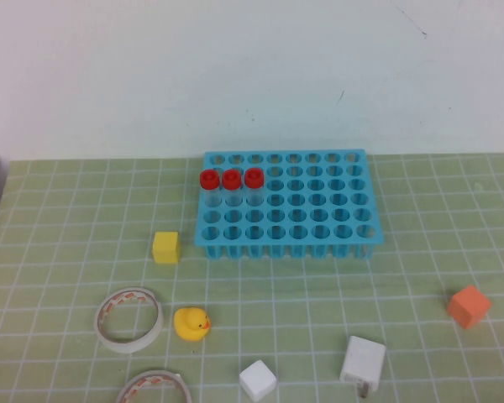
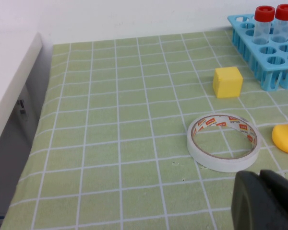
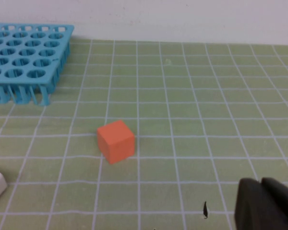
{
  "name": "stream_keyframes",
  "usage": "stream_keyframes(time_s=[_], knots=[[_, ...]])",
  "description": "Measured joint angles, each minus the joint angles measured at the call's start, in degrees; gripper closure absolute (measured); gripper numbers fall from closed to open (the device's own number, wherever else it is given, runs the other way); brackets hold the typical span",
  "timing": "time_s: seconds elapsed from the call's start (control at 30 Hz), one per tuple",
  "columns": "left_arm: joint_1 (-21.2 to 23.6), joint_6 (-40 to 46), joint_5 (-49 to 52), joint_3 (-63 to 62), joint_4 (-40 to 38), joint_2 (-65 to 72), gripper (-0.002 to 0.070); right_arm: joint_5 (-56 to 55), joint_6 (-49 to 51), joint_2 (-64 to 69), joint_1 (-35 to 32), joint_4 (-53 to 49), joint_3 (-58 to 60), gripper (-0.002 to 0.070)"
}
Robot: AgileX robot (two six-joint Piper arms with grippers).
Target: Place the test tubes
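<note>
A blue tube rack stands at the middle of the green grid mat. Three clear test tubes with red caps stand side by side in its back left holes; two of them show in the left wrist view. Neither arm appears in the high view. My left gripper is shut and empty, held back in front of the scene. My right gripper is shut and empty, held back in front of the scene, far from the rack.
A yellow cube, a rubber duck, two tape rings, a white cube, a white charger and an orange cube lie on the mat in front of the rack. A grey-white unit borders the left edge.
</note>
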Motion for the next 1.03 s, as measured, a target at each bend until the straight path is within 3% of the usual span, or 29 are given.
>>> stream_keyframes(time_s=[1.03], knots=[[0.0,0.0,0.0,0.0,0.0,0.0,0.0676,0.0,0.23,0.0,1.67,-4.84,0.0,0.0678]])
